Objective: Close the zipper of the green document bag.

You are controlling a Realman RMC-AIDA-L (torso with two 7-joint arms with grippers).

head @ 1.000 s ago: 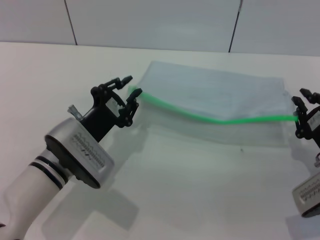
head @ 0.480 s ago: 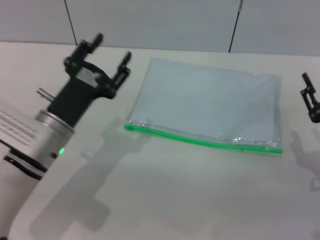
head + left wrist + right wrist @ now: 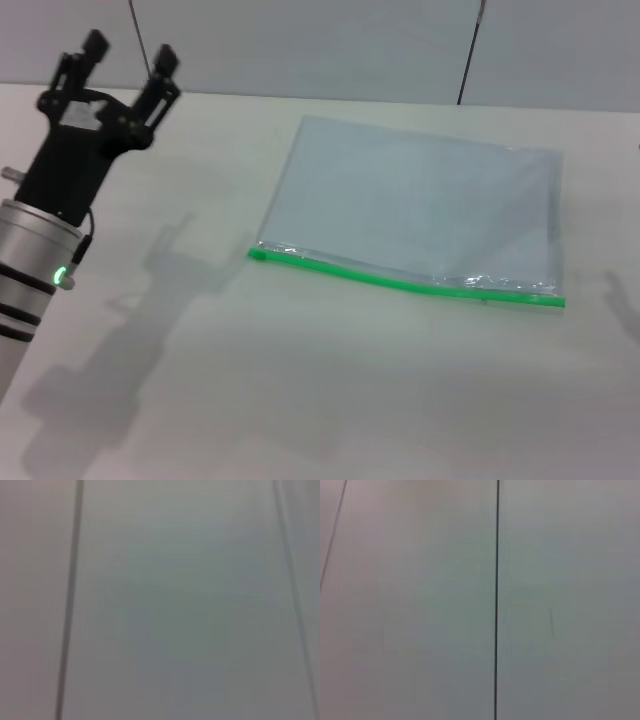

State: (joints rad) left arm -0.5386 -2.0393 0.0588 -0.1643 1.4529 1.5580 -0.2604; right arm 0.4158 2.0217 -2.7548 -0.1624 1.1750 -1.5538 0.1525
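Flat on the white table [image 3: 300, 400] the green document bag [image 3: 420, 215] is laid, with the zipper [image 3: 405, 284] running along its near long edge as an unbroken green line. Well to the bag's left, the left gripper [image 3: 125, 62] is held raised above the table, its fingers spread apart with nothing between them. Only a grey panelled wall [image 3: 175, 605] is shown by both wrist views, and the right gripper is not seen anywhere.
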